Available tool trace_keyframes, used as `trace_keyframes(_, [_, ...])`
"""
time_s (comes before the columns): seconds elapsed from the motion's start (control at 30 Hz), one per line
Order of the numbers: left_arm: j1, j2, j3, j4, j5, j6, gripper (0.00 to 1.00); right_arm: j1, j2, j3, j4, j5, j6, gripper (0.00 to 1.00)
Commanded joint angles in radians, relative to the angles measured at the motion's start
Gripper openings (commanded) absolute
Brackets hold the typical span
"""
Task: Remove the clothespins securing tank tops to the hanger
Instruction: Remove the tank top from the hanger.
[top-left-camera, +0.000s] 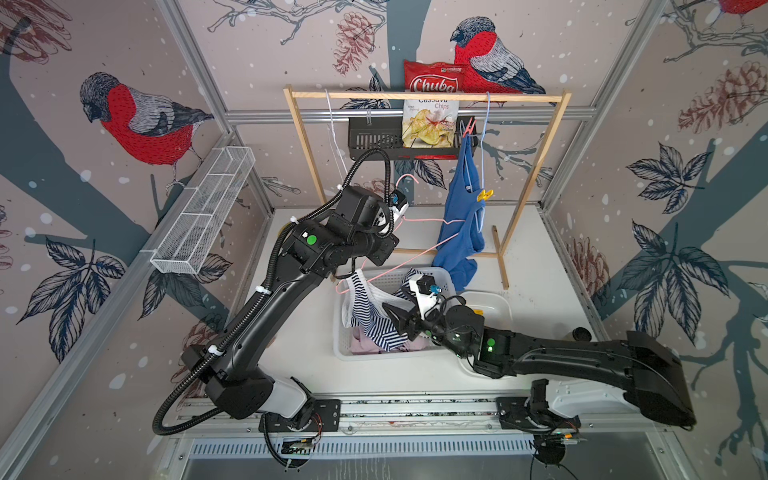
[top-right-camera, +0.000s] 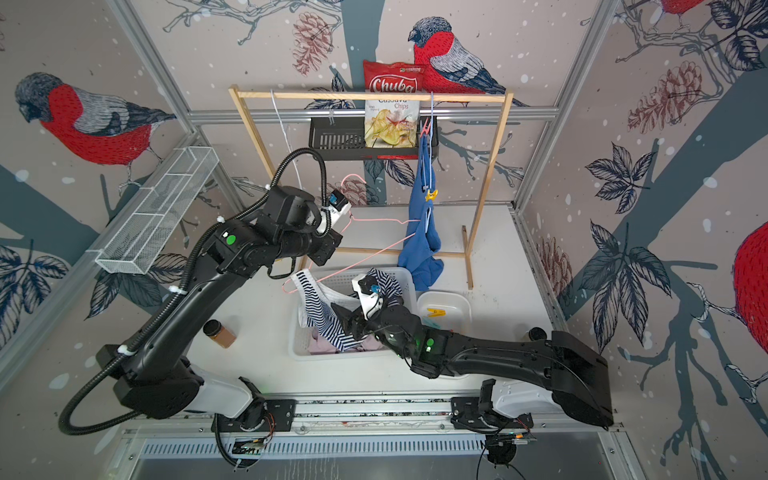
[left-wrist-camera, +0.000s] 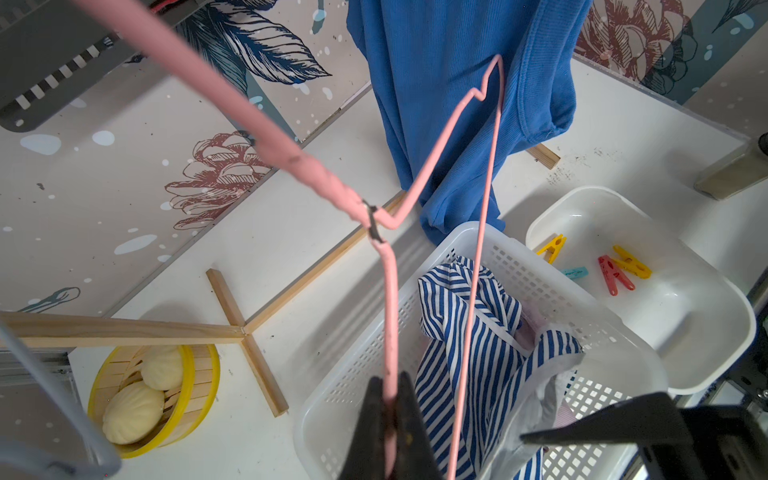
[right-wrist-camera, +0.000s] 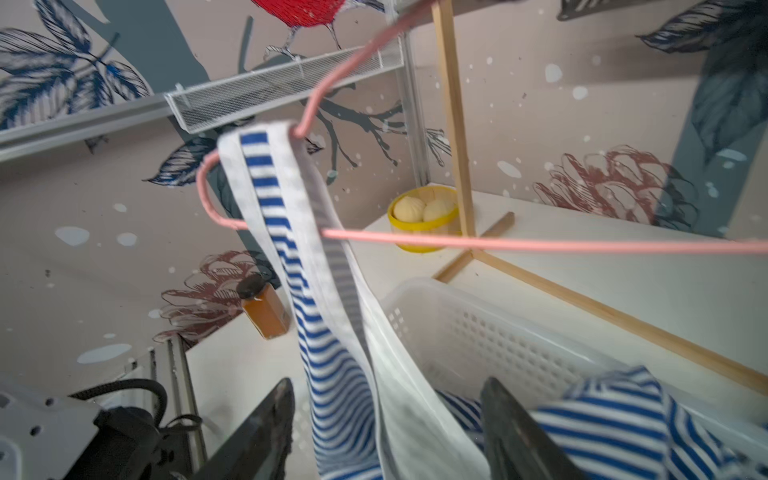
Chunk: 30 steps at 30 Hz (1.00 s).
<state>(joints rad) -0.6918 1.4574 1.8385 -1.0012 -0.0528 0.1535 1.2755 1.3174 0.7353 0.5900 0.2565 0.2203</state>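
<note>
The rack (top-left-camera: 415, 96) carries the blue top (top-left-camera: 461, 224), with a red pin (top-left-camera: 468, 126) and a yellow pin (top-left-camera: 484, 195) on it, well beyond both arms. Four pins (left-wrist-camera: 615, 270) lie in the tub (left-wrist-camera: 706, 353). Nearer, the striped top (top-left-camera: 374, 320) spills into the basket (top-left-camera: 440, 276), with one strap (right-wrist-camera: 266, 174) looped over the pink hanger (left-wrist-camera: 390, 316) at its tip. Your left jaws are clamped on the hanger wire near its twist. Your right jaws stand apart, astride the cloth below the strap, which runs lengthwise from them up to the tip. The right arm is nearer. I judge the strap must slide outward, off the tip.
</note>
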Motion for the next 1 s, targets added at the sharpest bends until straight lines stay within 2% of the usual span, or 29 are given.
trace_keyframes(0.0, [-0.001,0.001,-0.003,0.006,-0.017,-0.019,0.0,0.007,0.103,0.083,0.103,-0.177,-0.035,0.71])
trace_keyframes(0.2, [-0.001,0.008,0.006,0.012,-0.026,-0.032,0.0,0.015,0.234,0.138,0.192,-0.226,0.01,0.7])
trace_keyframes(0.37, [-0.001,0.0,0.003,0.016,-0.02,-0.042,0.0,0.012,0.274,0.135,0.257,-0.177,0.032,0.69])
trace_keyframes(0.6, [0.0,-0.014,-0.001,0.015,-0.017,-0.051,0.0,0.02,0.279,0.163,0.185,-0.044,-0.016,0.67])
trace_keyframes(0.63, [0.0,-0.017,-0.001,0.017,-0.017,-0.052,0.0,0.02,0.288,0.175,0.167,-0.029,-0.024,0.64])
trace_keyframes(0.7, [0.0,-0.022,-0.002,0.02,-0.014,-0.054,0.0,0.019,0.305,0.192,0.14,-0.022,-0.042,0.51])
trace_keyframes(0.73, [0.0,-0.023,-0.002,0.021,-0.013,-0.054,0.0,0.021,0.311,0.199,0.13,-0.023,-0.045,0.42])
trace_keyframes(0.8, [-0.001,-0.028,0.005,0.021,-0.018,-0.055,0.0,0.025,0.31,0.211,0.104,-0.027,-0.041,0.15])
trace_keyframes(0.83, [-0.001,-0.029,0.008,0.021,-0.019,-0.057,0.0,0.026,0.303,0.207,0.105,-0.029,-0.041,0.09])
trace_keyframes(0.9, [0.0,-0.033,0.015,0.026,-0.019,-0.06,0.0,0.035,0.284,0.193,0.115,-0.028,-0.043,0.0])
trace_keyframes(0.97, [0.001,-0.035,0.014,0.038,-0.018,-0.063,0.0,0.047,0.268,0.192,0.108,-0.05,-0.063,0.0])
